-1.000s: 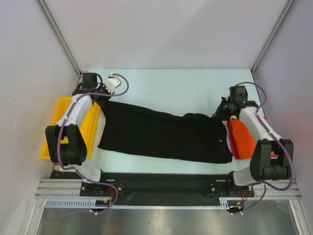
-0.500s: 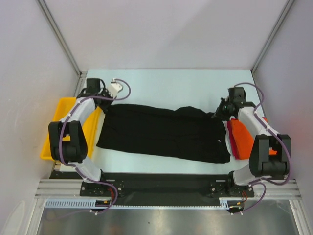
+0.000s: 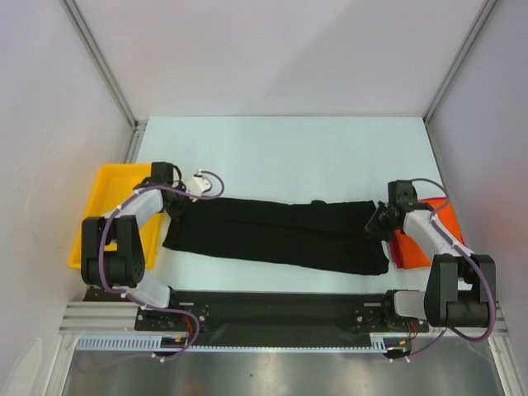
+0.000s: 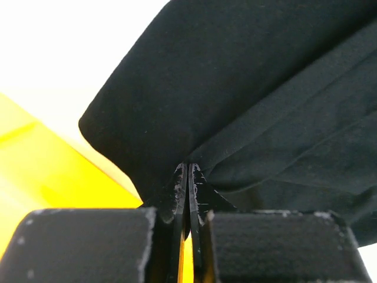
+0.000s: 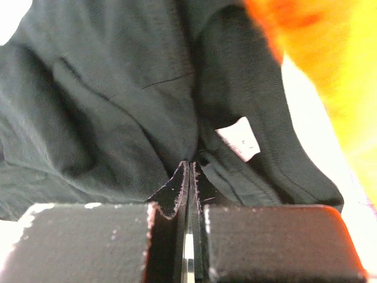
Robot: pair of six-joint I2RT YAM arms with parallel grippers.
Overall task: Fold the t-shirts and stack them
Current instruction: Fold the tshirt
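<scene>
Pinching black cloth at both ends, I have my left gripper [image 4: 188, 177] and my right gripper [image 5: 189, 171] each clamped on the black t-shirt [image 3: 276, 235]. Both sets of jaws are pressed together with only a thin fold of fabric between the tips.

My right wrist view shows a small white tag [image 5: 238, 138] sewn into the cloth just right of my jaws. Any print on it is too blurred to read. The overhead view does not show this tag. I find no other writing or brand in any view.

My left wrist view shows the shirt's rounded corner rising from my jaws, with a second layer of cloth lapped over it on the right. From overhead those layers cannot be told apart. The shirt reads there as a long, narrow band lying across the near half of the table [image 3: 280, 148], running left to right between my two grippers.

The overhead view alone shows the whole layout. The yellow tray [image 3: 103, 194] sits at the left edge, just beside my left gripper. My left wrist view catches only a bright yellow patch of it. An orange-red t-shirt [image 3: 429, 223] lies at the right edge, close to the black shirt's right end. My right wrist view shows it only as an orange blur. Beyond the shirt, the far half of the table is pale surface.
</scene>
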